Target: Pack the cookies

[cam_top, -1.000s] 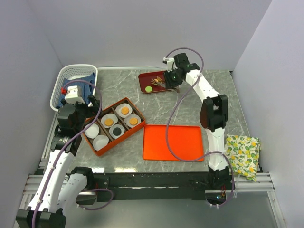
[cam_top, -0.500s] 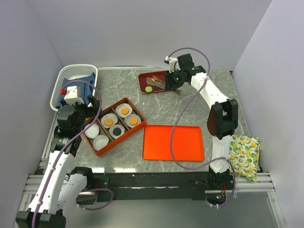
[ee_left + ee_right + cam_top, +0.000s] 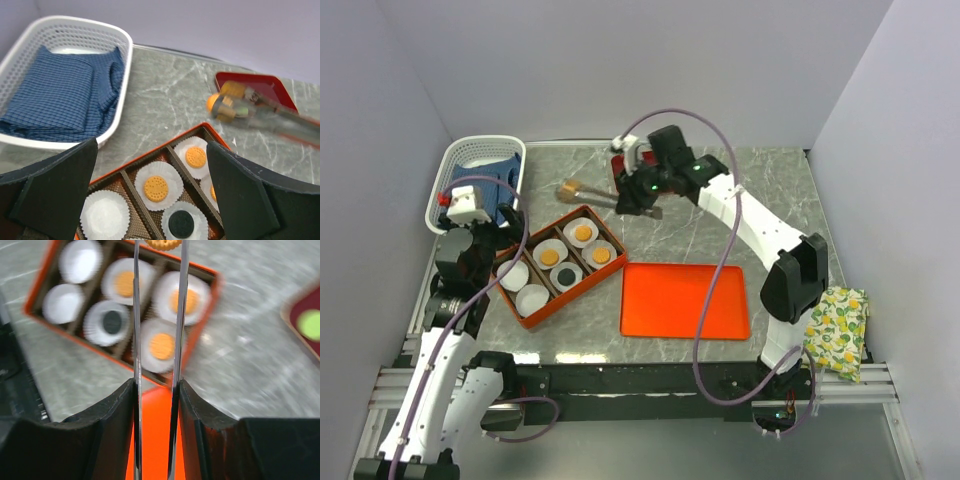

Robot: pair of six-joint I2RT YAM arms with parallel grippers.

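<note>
My right gripper (image 3: 642, 192) (image 3: 156, 385) is shut on metal tongs (image 3: 605, 190) (image 3: 136, 315). The tongs pinch an orange cookie (image 3: 567, 186) (image 3: 163, 243) (image 3: 215, 102) in the air behind the orange box (image 3: 525, 318). In the box, white paper cups hold three orange cookies (image 3: 583, 233) and one black cookie (image 3: 567, 275) (image 3: 181, 224). Two cups (image 3: 532, 298) are empty. A green cookie (image 3: 310, 324) lies on the small red tray (image 3: 260, 85). My left gripper (image 3: 505, 222) (image 3: 152, 165) is open and empty over the box's left end.
A flat orange lid (image 3: 685, 300) lies right of the box. A white basket (image 3: 480, 170) with a blue cloth stands at the back left. A lemon-print cloth (image 3: 832, 330) hangs at the right edge of the table.
My right arm swung left from the red tray, carrying the tongs and an orange cookie to behind the box. The left arm shifted slightly left.
</note>
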